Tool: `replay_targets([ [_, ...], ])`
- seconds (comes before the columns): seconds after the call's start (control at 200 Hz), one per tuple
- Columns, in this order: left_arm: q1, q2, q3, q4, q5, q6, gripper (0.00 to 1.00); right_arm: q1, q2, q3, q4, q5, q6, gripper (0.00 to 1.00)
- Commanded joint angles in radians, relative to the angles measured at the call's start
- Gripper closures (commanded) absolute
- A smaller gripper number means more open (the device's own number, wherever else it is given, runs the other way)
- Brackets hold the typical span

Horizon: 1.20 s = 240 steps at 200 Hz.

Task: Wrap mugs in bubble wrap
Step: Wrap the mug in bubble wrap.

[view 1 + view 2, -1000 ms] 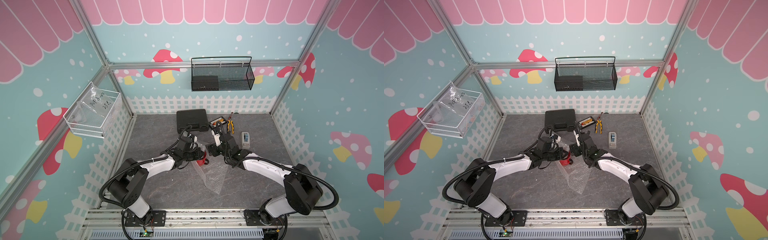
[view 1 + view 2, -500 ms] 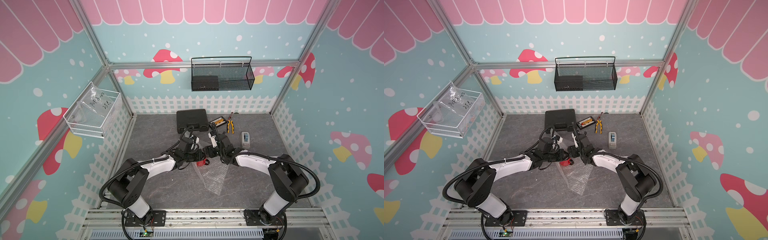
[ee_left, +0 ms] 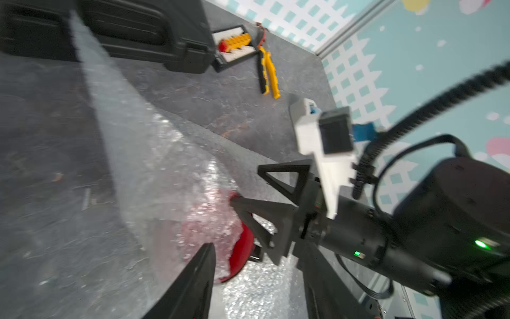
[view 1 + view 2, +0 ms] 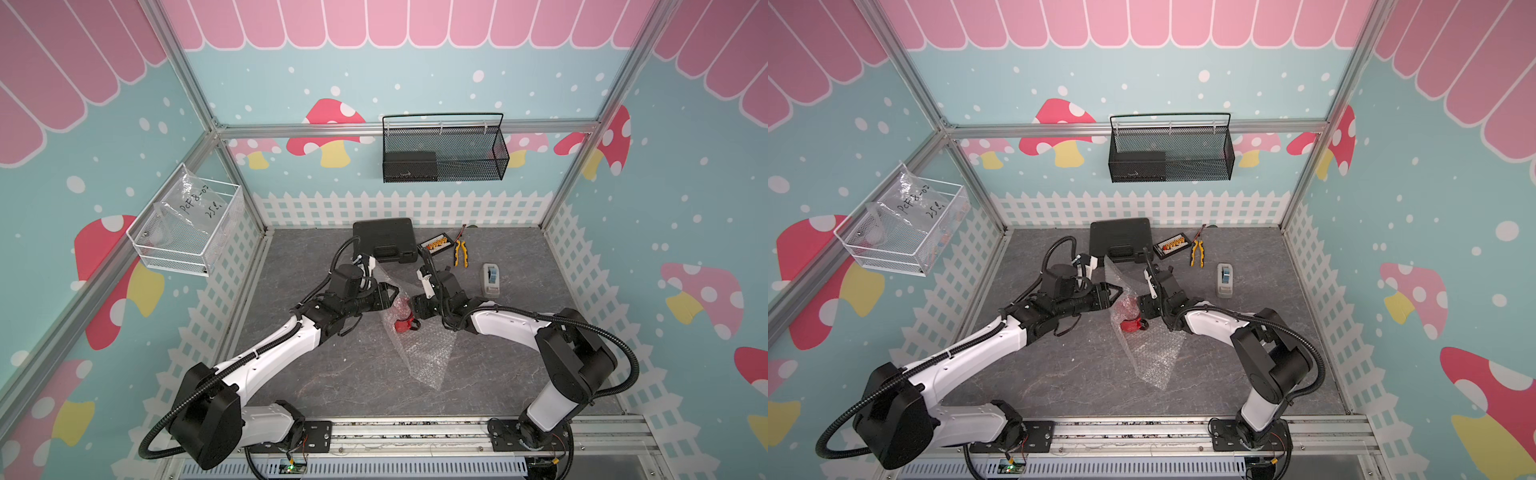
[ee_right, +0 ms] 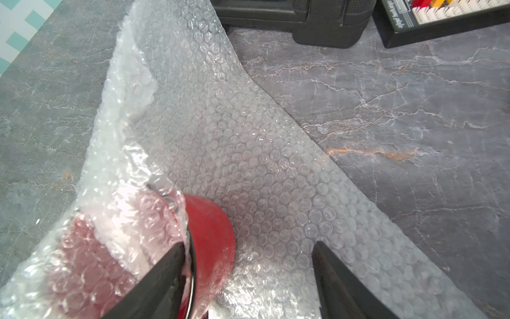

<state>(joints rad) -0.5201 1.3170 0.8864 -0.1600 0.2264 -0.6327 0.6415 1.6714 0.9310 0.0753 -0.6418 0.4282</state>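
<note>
The small red mug point(image 4: 402, 323) point(image 4: 1130, 320) stands upright on the bubble wrap point(image 4: 428, 357) point(image 4: 1152, 357), mid-table in both top views. A flap of the sheet is draped over its mouth end point(image 5: 110, 248); the bare red wall point(image 5: 212, 234) shows beside it. My left gripper point(image 4: 394, 296) point(image 3: 256, 276) stands open just left of the mug point(image 3: 244, 248), holding nothing. My right gripper point(image 4: 412, 309) point(image 5: 248, 244) is open at the mug's right. One finger point(image 5: 165, 270) rests at the covered rim, the other stands apart over flat wrap.
Behind the arms lie a black case point(image 4: 384, 241), a bit tray point(image 4: 434, 246), yellow pliers point(image 4: 460, 254) and a grey-white tape dispenser point(image 4: 490, 280). A black mesh basket point(image 4: 442, 153) hangs on the back wall. A white wire basket point(image 4: 187, 224) with a plastic bag hangs left.
My left gripper has opened and let go of the wrap at the mug. My right gripper has moved down, closer to the mug.
</note>
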Motion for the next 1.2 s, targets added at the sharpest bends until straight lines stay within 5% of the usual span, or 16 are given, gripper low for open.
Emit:
replay_targets([
  [0.0,0.035,0.081,-0.004,-0.108,0.026,-0.013,0.43,0.001,-0.020,-0.012,-0.013,0.027,-0.025,0.26],
  [0.16,0.025,0.193,0.036,-0.038,0.121,-0.037,0.41,0.002,-0.024,-0.011,-0.013,0.027,-0.032,0.26],
  [0.475,0.008,0.329,0.065,-0.096,0.069,-0.030,0.60,0.003,-0.050,-0.010,-0.018,0.017,-0.069,0.27],
  [0.7,0.001,0.349,0.083,-0.147,0.021,-0.031,0.61,0.021,-0.202,-0.003,-0.213,0.083,-0.176,0.24],
  [0.936,-0.004,0.340,0.090,-0.169,0.003,-0.046,0.61,0.170,-0.361,-0.166,-0.438,0.249,-0.134,0.22],
  [1.196,-0.004,0.344,0.107,-0.181,0.011,-0.043,0.61,0.479,-0.415,-0.300,-0.373,0.480,-0.074,0.19],
])
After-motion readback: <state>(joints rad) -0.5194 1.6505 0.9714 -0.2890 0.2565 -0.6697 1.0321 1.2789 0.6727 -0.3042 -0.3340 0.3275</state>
